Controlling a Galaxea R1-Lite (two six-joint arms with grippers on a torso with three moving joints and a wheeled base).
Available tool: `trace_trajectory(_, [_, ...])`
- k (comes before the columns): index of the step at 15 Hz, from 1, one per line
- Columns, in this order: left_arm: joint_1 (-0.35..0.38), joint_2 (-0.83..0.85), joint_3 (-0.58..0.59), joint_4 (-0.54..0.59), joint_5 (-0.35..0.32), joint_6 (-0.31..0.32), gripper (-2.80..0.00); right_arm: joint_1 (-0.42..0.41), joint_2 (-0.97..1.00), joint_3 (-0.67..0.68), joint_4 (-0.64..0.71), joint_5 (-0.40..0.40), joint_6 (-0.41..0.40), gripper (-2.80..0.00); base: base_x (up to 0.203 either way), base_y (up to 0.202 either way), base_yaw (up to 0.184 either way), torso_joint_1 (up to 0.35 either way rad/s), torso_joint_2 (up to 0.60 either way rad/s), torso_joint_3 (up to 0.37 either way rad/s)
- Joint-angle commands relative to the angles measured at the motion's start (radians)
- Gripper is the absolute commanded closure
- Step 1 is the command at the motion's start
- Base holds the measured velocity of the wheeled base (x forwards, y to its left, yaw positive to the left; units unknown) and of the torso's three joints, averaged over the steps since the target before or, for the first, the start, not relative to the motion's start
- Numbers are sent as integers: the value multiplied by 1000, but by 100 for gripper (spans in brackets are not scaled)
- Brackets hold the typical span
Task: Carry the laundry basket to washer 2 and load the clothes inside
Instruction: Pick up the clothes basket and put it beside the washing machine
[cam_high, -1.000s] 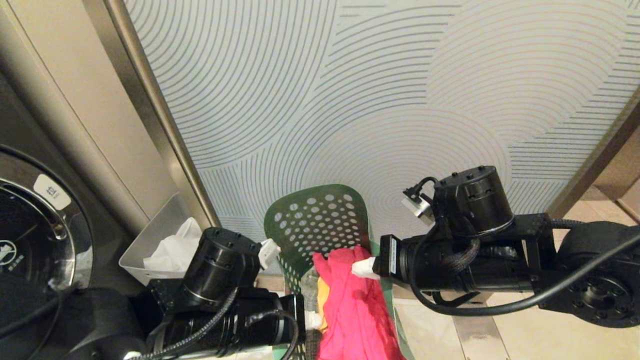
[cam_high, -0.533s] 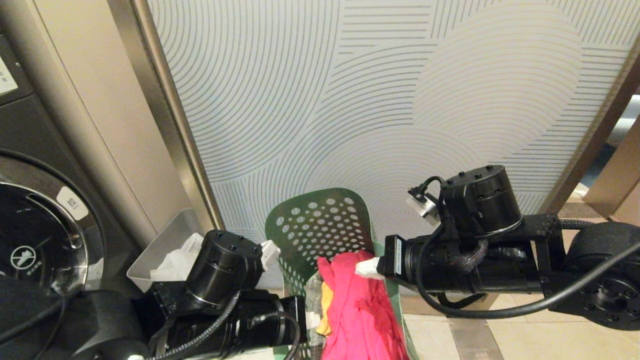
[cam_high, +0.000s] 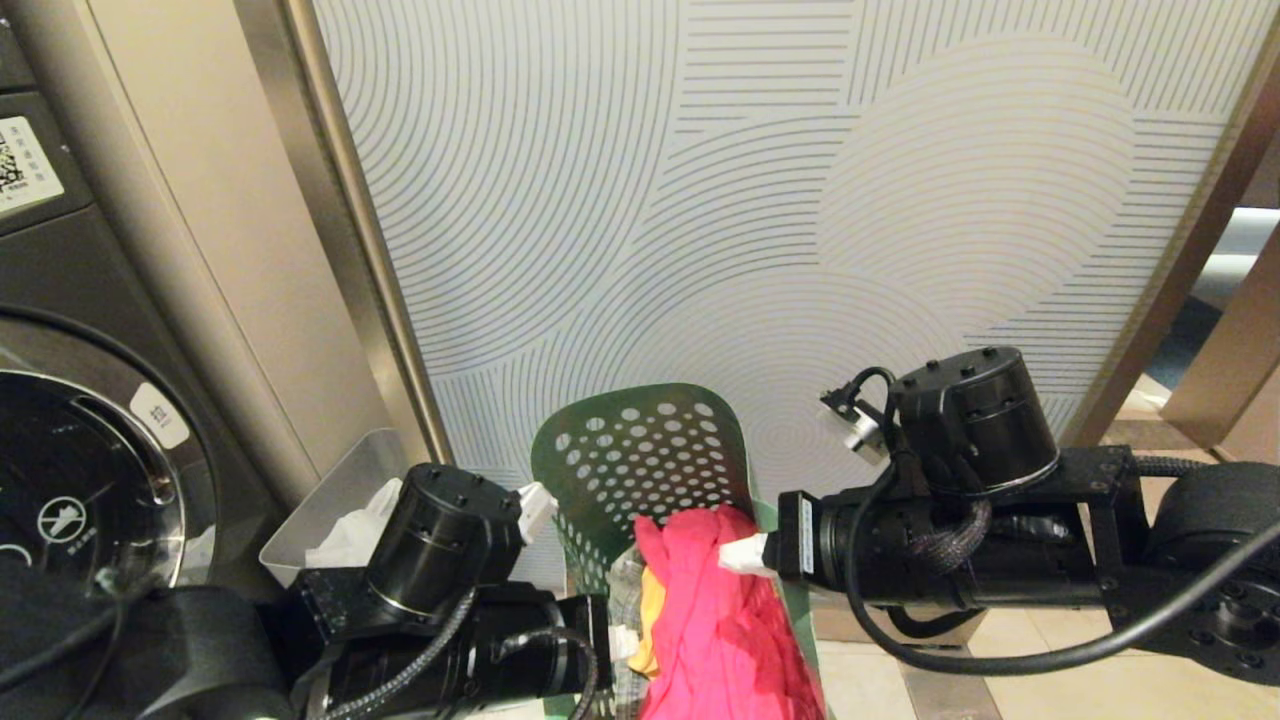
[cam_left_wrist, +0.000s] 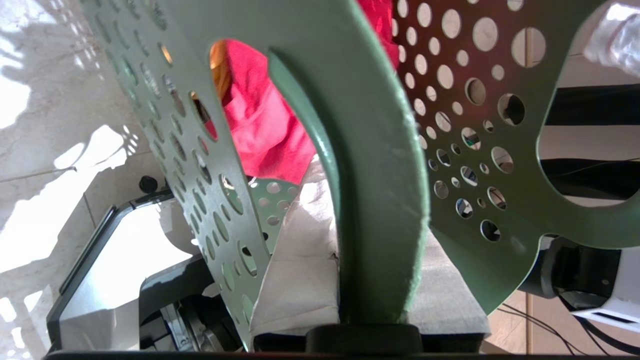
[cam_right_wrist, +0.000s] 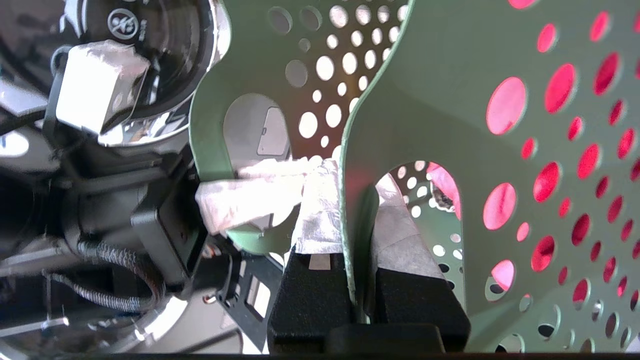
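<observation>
Between both arms: laundry basket (cam_high: 640, 450) | left fingers (cam_left_wrist: 295, 280) pinching its handle | right fingers (cam_right_wrist: 320, 220) likewise

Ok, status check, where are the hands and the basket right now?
Left hand and right hand both shut on the laundry basket, one each side. Clothes inside. Patterned wall panel straight ahead; grey bin left, beside a washer.

The green basket (cam_high: 640, 450) has round holes and is squeezed narrow. Pink (cam_high: 715, 620) and yellow clothes (cam_high: 650, 625) sit inside. A dark washer (cam_high: 80, 480) with a round door stands far left.
</observation>
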Motion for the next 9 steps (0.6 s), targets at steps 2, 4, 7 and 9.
trace_trajectory(2, [-4, -38, 6, 2, -1, -6, 0, 2, -31, 7, -3, 5, -2, 0, 0, 0, 0, 0, 0, 0])
trace_trajectory(4, [-10, -30, 3, 0, -1, -8, 0, 1, -44, 21, -4, 1, -1, 0, 0, 0, 0, 0, 0, 0])
trace_trajectory(7, [-17, -16, 6, 3, -3, -9, 0, 2, -47, 40, -5, 7, 4, 0, 0, 0, 0, 0, 0, 0])
trace_trajectory(9, [-17, -2, 6, 5, -1, -8, 0, 1, -42, 39, -6, 7, 4, 0, -1, -4, 112, 5, 4, 2])
